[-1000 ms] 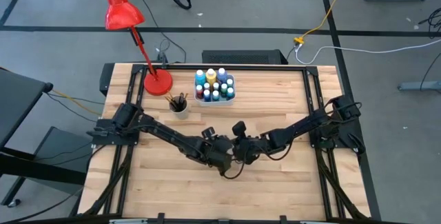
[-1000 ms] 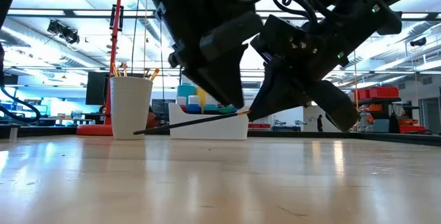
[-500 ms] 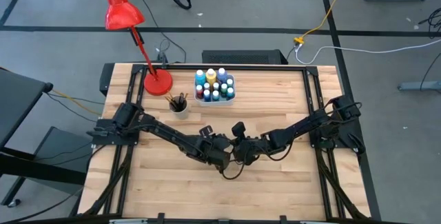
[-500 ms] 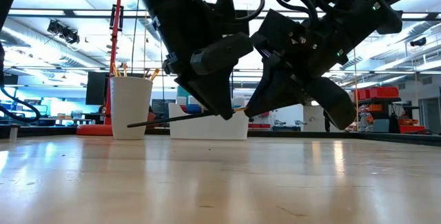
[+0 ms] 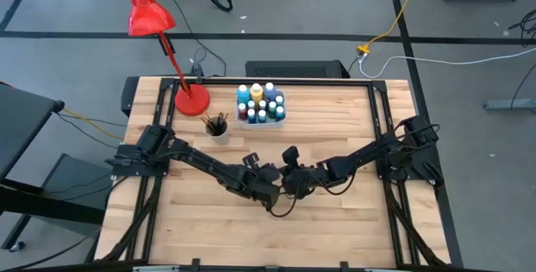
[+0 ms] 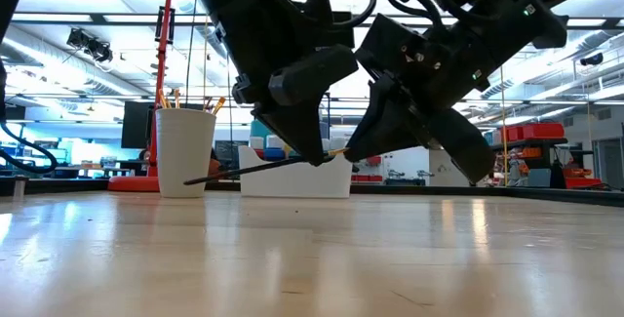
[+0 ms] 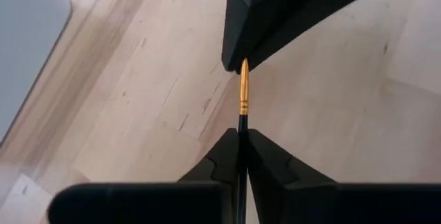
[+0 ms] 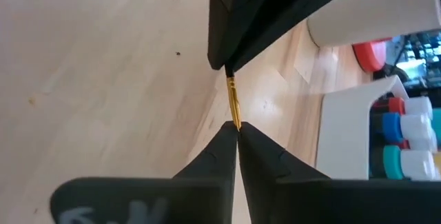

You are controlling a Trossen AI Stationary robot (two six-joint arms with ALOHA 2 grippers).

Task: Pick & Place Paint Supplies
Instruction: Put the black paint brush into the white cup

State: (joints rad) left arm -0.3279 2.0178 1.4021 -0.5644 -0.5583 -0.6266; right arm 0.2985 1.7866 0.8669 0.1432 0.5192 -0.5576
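One paintbrush [image 6: 268, 166] hangs just off the table [image 5: 335, 130] mid-centre, pinched at once by the left gripper [image 6: 314, 153] and the right gripper [image 6: 359, 148], both sets of fingers pressed together on it. The low view shows its dark handle slanting down to the left; from above the grippers hide it. Far left-centre, a white cup [image 5: 218, 130] holds several brushes beside a white tray [image 5: 260, 120] of about a dozen paint bottles [image 5: 256, 94]. One red lamp [image 5: 191, 98] stands far left.

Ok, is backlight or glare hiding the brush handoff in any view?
Low view: bright ceiling lights silhouette both grippers, yet the paintbrush stays readable. Left wrist view: sharp, left gripper shut on it. Right wrist view: right gripper pinches its tip; paint bottles blur behind.
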